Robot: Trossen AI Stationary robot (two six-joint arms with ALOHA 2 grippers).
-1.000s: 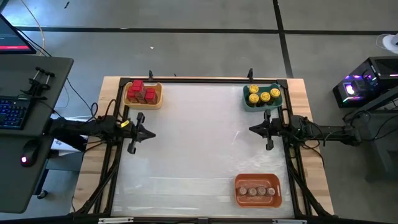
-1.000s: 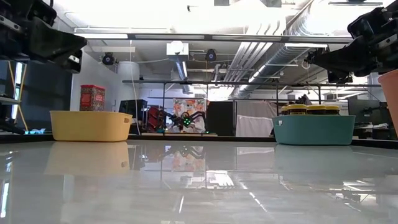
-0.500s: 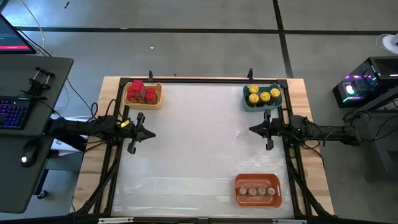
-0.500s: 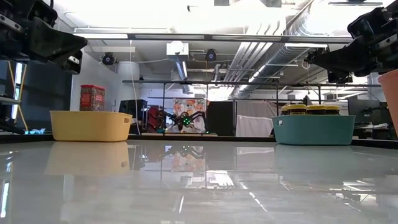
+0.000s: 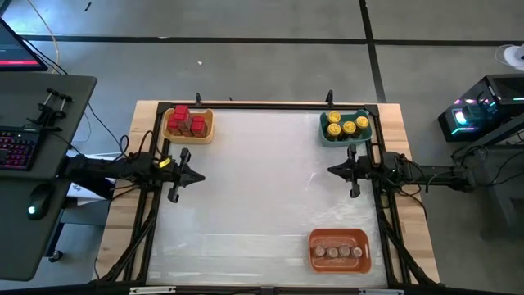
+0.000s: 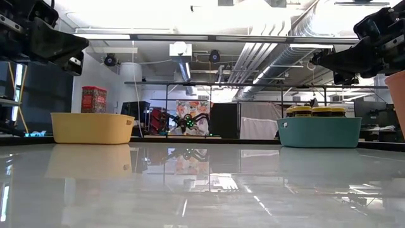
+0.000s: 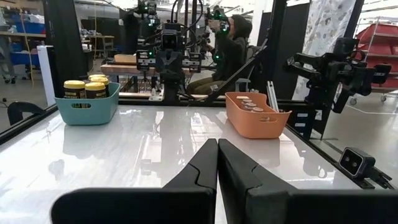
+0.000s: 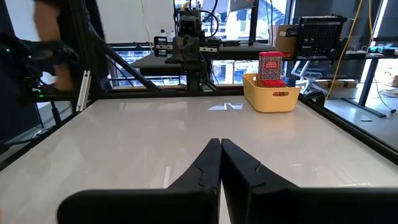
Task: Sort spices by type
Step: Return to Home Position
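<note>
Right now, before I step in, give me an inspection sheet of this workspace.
Surface: white table top, glossy.
Job's things: red boxes in the yellow tray; yellow-lidded jars in the teal tray; grey-brown jars in the orange tray.
Clutter: nothing seen outside the trays.
Grippers: left gripper and right gripper raised at opposite sides of the table, jaws shut, empty.
Cables: leads off the table by the right arm.
Surroundings: keyboard on a desk at left; lit computer case at right; a person beyond the table.
</note>
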